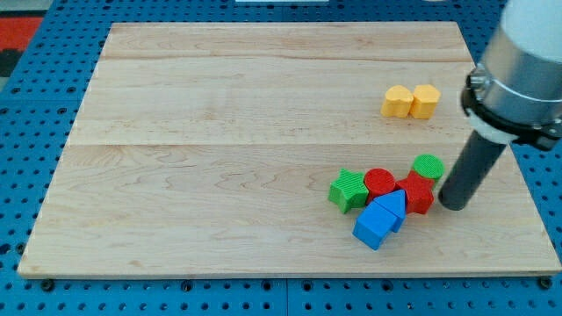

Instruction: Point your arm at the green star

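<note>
The green star [349, 190] lies at the left end of a cluster in the lower right of the wooden board [219, 175]. A red round block [379, 182] touches it on its right. A red star-like block [418, 194] and a green round block [428, 165] lie further right. Two blue blocks, one triangular [392, 206] and one cube-like [373, 227], sit just below. My tip [454, 204] is down at the right end of the cluster, right beside the red star-like block and below the green round block. It is about a hand's width right of the green star.
Two yellow blocks [398, 101] [425, 101] lie side by side in the upper right of the board. The arm's pale body [522, 70] hangs over the board's right edge. A blue perforated table [26, 175] surrounds the board.
</note>
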You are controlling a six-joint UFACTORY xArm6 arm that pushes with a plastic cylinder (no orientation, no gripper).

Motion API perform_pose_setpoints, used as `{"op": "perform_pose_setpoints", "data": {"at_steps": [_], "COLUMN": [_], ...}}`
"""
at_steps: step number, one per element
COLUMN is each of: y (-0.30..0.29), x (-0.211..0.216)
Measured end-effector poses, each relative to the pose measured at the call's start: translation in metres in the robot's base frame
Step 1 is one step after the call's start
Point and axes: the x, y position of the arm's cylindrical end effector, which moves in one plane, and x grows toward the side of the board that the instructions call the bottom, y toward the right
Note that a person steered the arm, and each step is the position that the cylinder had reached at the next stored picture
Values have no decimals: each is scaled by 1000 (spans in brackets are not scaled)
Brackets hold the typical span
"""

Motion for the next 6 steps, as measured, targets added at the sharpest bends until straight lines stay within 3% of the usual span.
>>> {"op": "perform_pose_setpoints", "data": {"at_steps": [1,3,4,5,6], "y": [20,-140,-174,-239,-249], "x": [-43,-52,-68,-48,17]}}
